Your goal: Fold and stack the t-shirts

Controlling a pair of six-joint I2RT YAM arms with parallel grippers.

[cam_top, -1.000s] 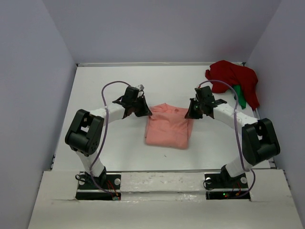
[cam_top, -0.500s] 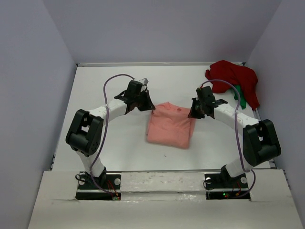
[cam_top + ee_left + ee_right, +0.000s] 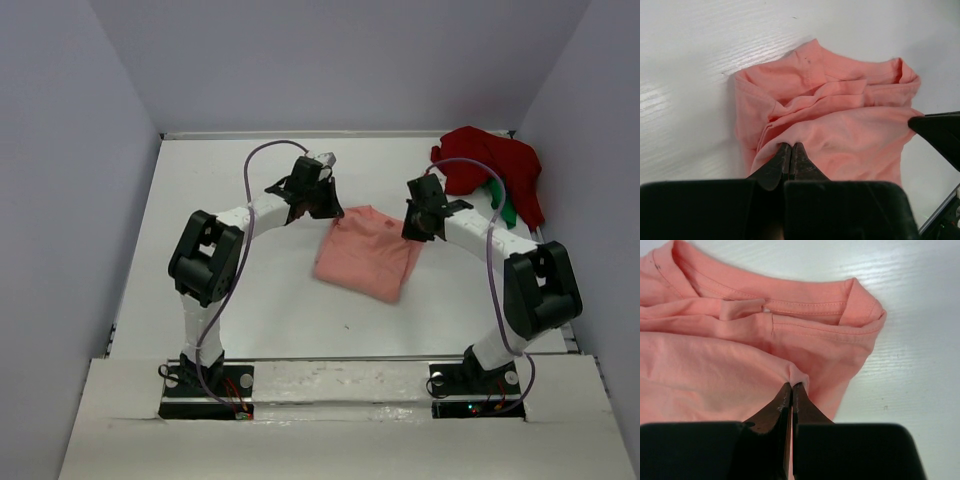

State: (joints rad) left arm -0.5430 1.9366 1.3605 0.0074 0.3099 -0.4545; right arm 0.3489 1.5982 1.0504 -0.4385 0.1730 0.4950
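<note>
The pink shirt (image 3: 366,254) lies in a folded, rumpled bundle near the middle of the table (image 3: 280,310), a little toward the right edge and well away from the near edge. Seen from above, it sits skewed, with its near right corner pointing toward the right arm's base.

The left gripper (image 3: 791,146) is at the bundle's far left corner. Its jaws are pressed together on a small raised fold of pink cloth. In the left wrist view, creases run out from that pinch across the upper layer, and the ribbed neckline lies farther off toward the table's far edge.

The right gripper (image 3: 792,386) is at the bundle's far right corner. It too is clamped tight, nipping a small pucker of the same shirt. In the right wrist view, a stitched hem and a folded-over cuff lie just beyond the pinch, with bare table to the right of them.

Each arm therefore holds one far corner, with the shirt's far edge stretched between them.

The red shirt (image 3: 488,166) is a crumpled heap in the far right corner, well apart from the pink one. The green shirt (image 3: 508,211) shows as a narrow strip at the heap's near side, close to the right edge and mostly covered by the red cloth.
</note>
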